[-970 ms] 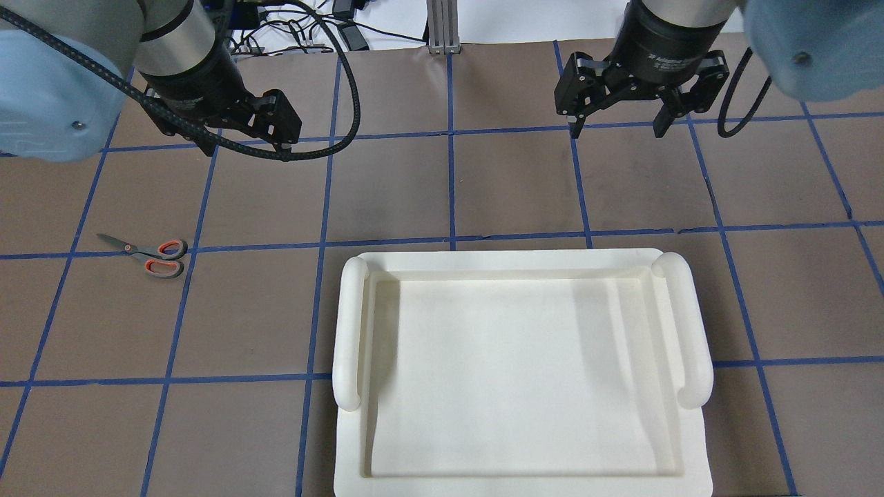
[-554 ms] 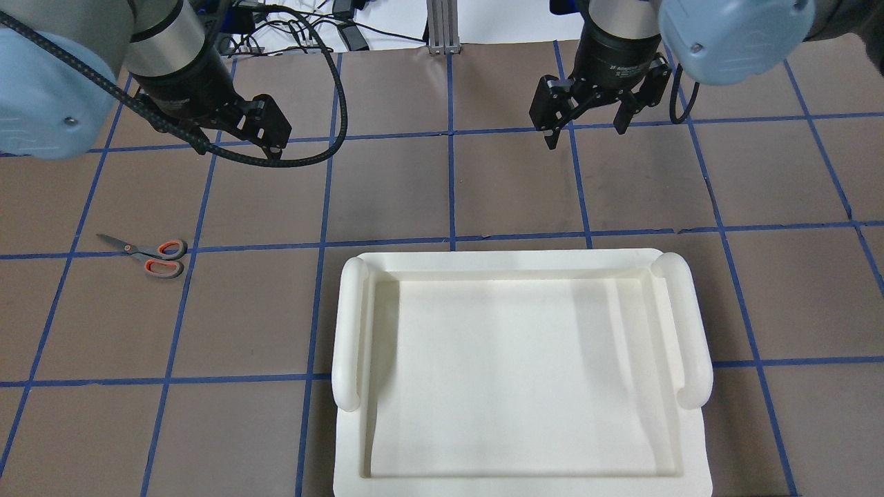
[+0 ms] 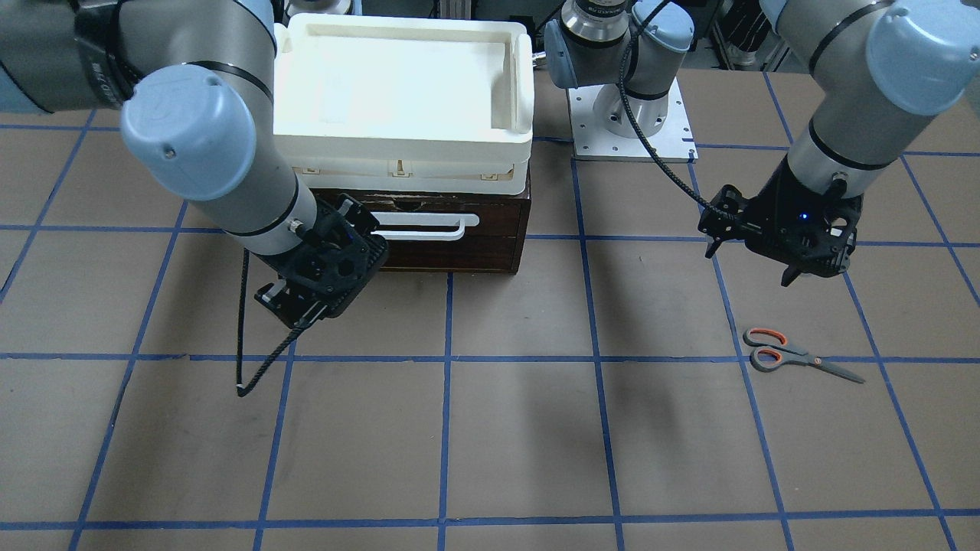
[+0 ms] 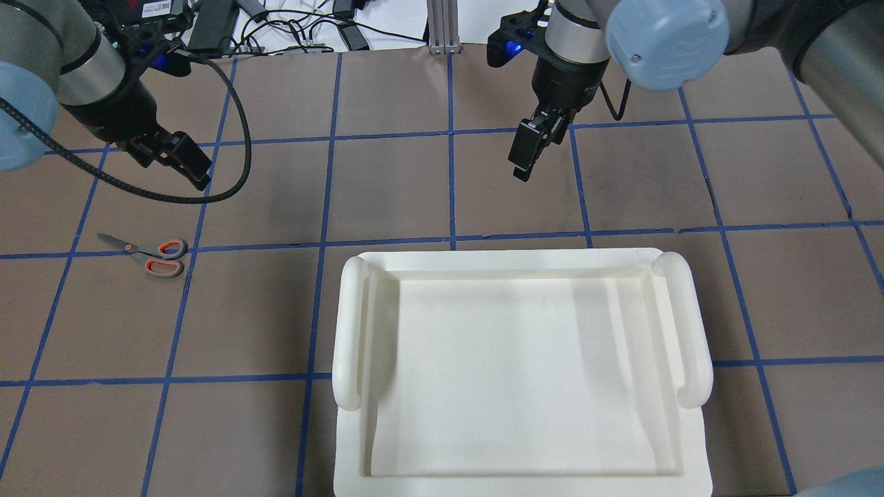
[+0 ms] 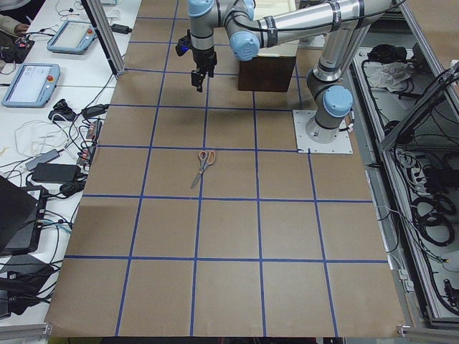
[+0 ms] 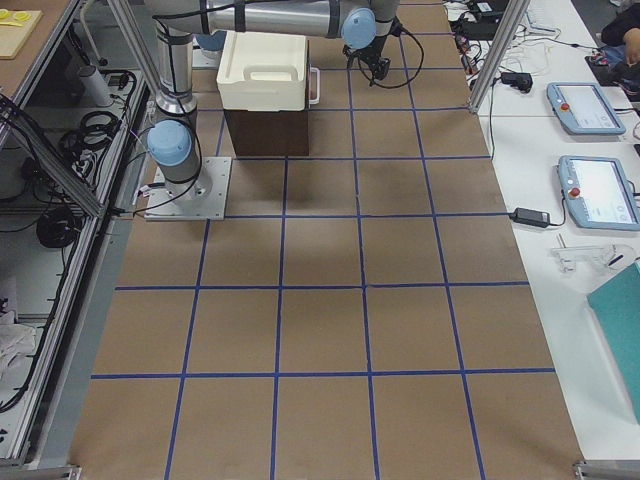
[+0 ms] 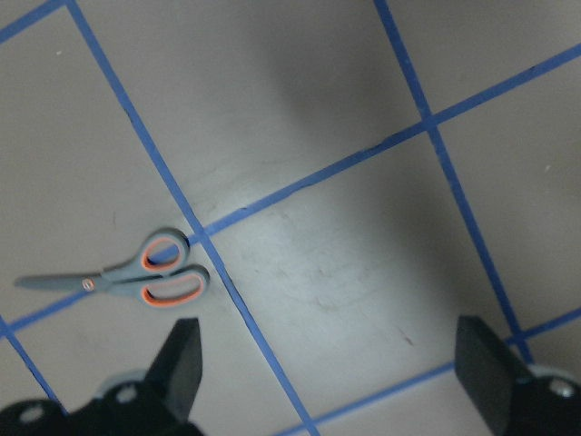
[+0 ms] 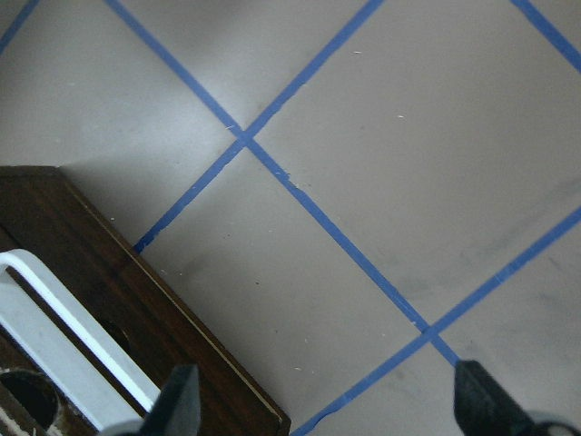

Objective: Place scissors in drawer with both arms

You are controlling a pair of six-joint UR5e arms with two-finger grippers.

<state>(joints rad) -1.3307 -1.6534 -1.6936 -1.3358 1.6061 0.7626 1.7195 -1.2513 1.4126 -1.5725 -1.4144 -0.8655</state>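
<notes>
- The scissors (image 3: 796, 358) lie flat and closed on the brown worktop (image 3: 521, 436), on the robot's left side and well apart from the drawer (image 3: 467, 249).
- Their orange-lined loops point toward the middle of the worktop and the blades point outward. They rest across one of the blue tape lines (image 3: 597, 356) that mark the surface into squares.
- The left claw (image 3: 750, 264) hangs above the worktop near the scissors, on the robot's side of them, and touches nothing.
- In the left wrist view its two black fingers (image 7: 182, 363) stand wide apart with bare worktop between them. The scissors show just ahead of one finger, outside the gap.
- The drawer sits pushed in, in a dark brown wooden case near the robot's base. Its front faces away from the robot, with a white bar handle (image 3: 425, 226) running across it.
- A cream-white tray (image 3: 398, 157) rests on top of that case and hides it in the overhead view.
- The right claw (image 3: 306, 298) hovers just in front of the drawer front, close to one end of the handle and apart from it.
- In the right wrist view its fingers (image 8: 481, 404) are spread wide and hold nothing. The corner of the brown front and part of the white bar fill the lower left of that view.
- A blue light glows on each claw body.
</notes>
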